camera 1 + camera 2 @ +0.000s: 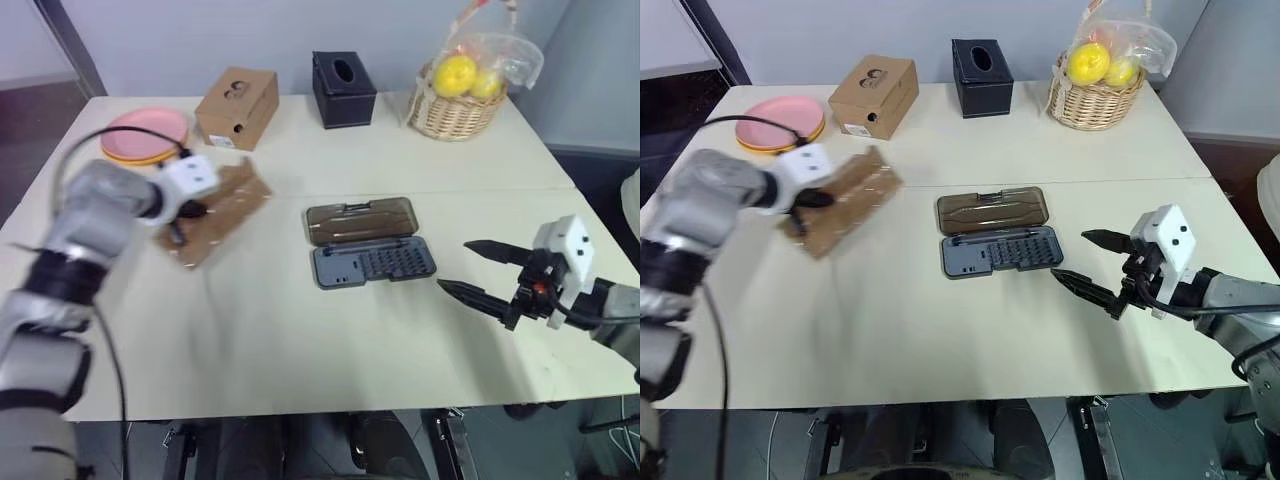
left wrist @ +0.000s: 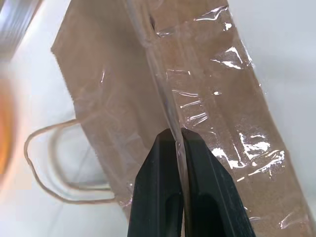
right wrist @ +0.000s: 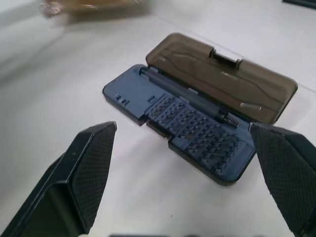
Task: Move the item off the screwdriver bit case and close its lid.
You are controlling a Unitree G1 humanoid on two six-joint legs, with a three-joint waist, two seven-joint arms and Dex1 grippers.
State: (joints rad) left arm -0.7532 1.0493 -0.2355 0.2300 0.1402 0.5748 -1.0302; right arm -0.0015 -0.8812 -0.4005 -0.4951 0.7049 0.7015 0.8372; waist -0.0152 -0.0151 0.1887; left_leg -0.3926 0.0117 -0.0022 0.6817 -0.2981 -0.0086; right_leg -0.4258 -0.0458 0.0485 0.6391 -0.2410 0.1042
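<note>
A cream table carries the scene, with the screwdriver bit case near its middle as landmark. Left of the case and well apart from it, the brown paper bag is pinched along a crease by the left gripper, its black fingers pressed together on the paper. The case lies open, its smoky lid folded flat on the far side. Just right of the case, the right gripper hovers with jaws spread wide, holding nothing.
</note>
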